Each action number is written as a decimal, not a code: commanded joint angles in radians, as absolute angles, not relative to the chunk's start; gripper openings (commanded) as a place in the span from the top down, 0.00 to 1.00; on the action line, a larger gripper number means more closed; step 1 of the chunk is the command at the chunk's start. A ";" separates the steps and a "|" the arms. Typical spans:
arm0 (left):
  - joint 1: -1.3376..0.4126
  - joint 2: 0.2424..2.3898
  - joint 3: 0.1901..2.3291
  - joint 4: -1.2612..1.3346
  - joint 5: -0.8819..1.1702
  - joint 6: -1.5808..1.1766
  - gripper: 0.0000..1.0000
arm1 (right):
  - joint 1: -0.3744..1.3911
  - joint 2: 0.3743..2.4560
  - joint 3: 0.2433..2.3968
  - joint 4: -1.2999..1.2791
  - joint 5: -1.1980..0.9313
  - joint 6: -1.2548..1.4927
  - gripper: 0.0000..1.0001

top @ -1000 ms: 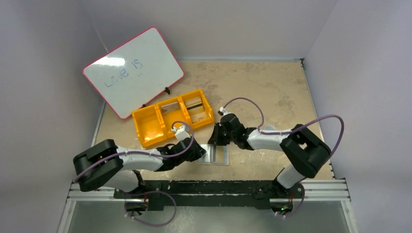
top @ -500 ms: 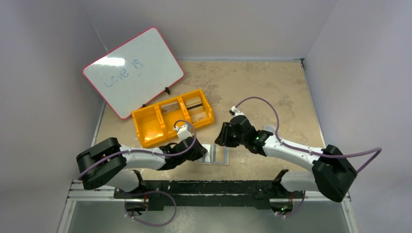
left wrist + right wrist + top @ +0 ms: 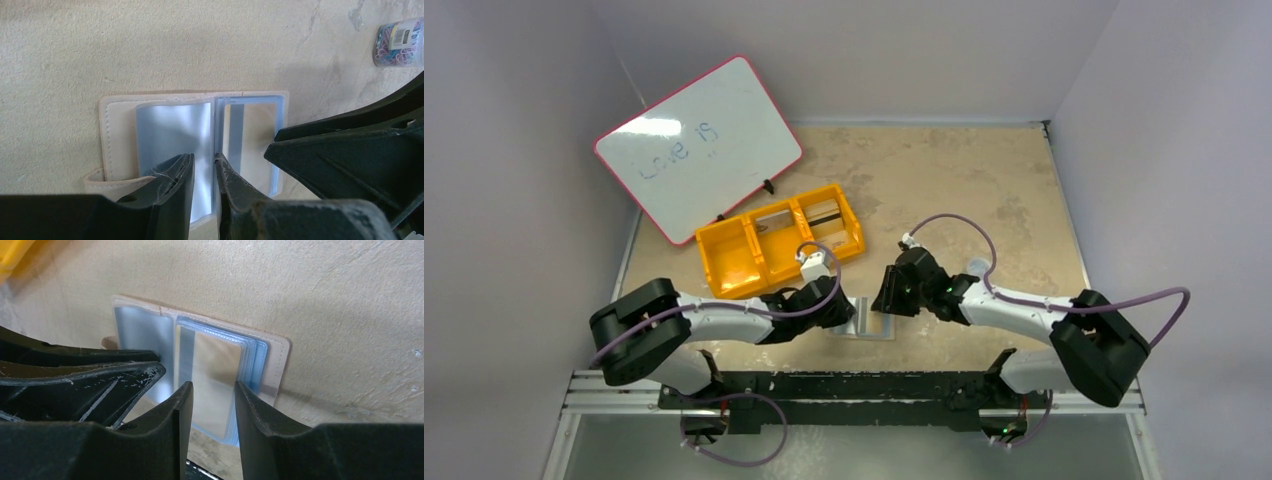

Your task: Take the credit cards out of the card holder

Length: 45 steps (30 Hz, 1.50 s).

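At the near edge of the table (image 3: 964, 180), between the two arms, the card holder (image 3: 876, 320) is laid open and flat, its two light-blue panels turned up and its tan edging seen all round (image 3: 117, 135). From the left wrist, the left gripper (image 3: 204, 164) is seen low over the left panel just beside the fold, its fingers (image 3: 177, 175) drawn almost together with only a thin slit between them; whether a sleeve is nipped there cannot be told. The right gripper (image 3: 211, 386) is held over the right panel, its fingers (image 3: 252, 412) parted a little, and a tan card (image 3: 215, 365) lying in that panel's sleeves is seen in the gap between them; whether the card is touched cannot be told. The two grippers are brought close together over the holder (image 3: 140, 330), one to each panel. A yellow bin (image 3: 724, 265) is set just behind the left gripper (image 3: 842, 310), and a pink-rimmed whiteboard (image 3: 694, 150) is propped behind the bin. A small clear tub of coloured bits (image 3: 400, 40) is seen on the table, well apart from the holder
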<state>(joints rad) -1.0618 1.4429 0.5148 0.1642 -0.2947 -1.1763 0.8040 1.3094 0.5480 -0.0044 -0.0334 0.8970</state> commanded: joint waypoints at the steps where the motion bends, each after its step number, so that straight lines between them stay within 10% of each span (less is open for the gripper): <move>1: -1.066 1.453 0.554 0.128 -0.292 -1.139 0.78 | 0.807 1.321 0.525 0.036 -0.056 0.901 0.62; 19: -1.060 1.451 0.421 0.326 -0.260 -1.302 0.73 | 0.782 1.473 0.516 0.083 -0.111 0.901 1.00; 26: -1.034 1.451 0.262 0.584 -0.251 -1.410 0.68 | 0.781 1.438 0.490 0.185 -0.218 0.836 1.00; 32: -1.034 1.495 0.276 0.589 -0.239 -1.404 0.69 | 0.779 1.394 0.480 0.158 -0.201 0.862 0.69; 40: -1.034 1.498 0.284 0.551 -0.253 -1.403 0.75 | 0.773 1.494 0.506 0.166 -0.214 0.832 1.00; 45: -1.034 1.483 0.304 0.473 -0.272 -1.394 0.70 | 0.772 1.487 0.505 0.156 -0.172 0.858 1.00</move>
